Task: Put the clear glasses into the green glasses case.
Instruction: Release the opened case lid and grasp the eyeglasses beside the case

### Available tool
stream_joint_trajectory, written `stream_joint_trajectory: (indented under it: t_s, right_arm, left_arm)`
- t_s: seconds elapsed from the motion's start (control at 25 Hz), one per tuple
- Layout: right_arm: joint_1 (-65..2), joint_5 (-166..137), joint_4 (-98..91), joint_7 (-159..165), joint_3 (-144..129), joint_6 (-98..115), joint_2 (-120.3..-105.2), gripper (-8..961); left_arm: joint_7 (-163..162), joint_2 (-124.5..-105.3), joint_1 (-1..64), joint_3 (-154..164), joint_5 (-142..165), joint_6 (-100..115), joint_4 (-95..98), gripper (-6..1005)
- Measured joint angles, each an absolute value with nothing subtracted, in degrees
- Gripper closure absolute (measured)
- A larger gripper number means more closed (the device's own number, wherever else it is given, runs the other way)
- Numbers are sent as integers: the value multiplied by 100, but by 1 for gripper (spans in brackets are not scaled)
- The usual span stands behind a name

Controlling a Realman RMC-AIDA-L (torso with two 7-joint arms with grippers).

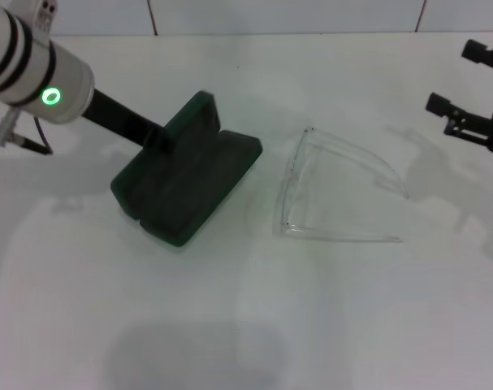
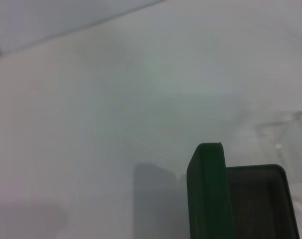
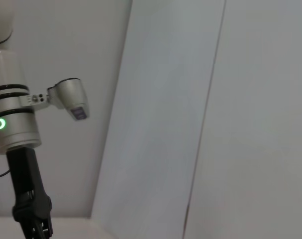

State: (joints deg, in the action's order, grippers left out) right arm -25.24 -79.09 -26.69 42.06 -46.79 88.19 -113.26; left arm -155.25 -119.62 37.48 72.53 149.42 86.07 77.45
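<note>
White table (image 1: 327,325) (pale wall behind): green glasses case (image 1: 189,183) open, clear glasses (image 1: 335,187) beside.

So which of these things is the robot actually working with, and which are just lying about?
Part of the job:
- green glasses case, open on the table, left tool at its lid
- clear glasses, lying beside the case, not touching it
- right tool, off to the far right, holding nothing

Just lying about:
- nothing; only the white table beneath
</note>
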Motion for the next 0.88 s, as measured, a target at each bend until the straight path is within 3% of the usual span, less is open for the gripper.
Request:
stream_joint_trajectory:
  t_s: [0.4,0.64,0.72,0.88]
  right_arm:
    - [-2187,-7733,-2675,4427,-4311,9238,-11242,118]
    - [-2339,-8683,-3158,6691,-4392,9110,-10956,144]
    - [-2449,-9225,-3685,7475,-4461,9112,-10976,192]
    - [-2727,-10374,-5162,8783,-4988,9179,-11193,309]
  left_arm:
    - [-12714,-11966,3018,7517,14515,9418,9511,789]
    - [-11733,-11943,2616,7411,13449,10101,10399,789]
    - [-11668,-11946,2596,7415,13394,10244,10530,789]
    - [-11589,-11951,2545,7369,13402,10358,10556,789]
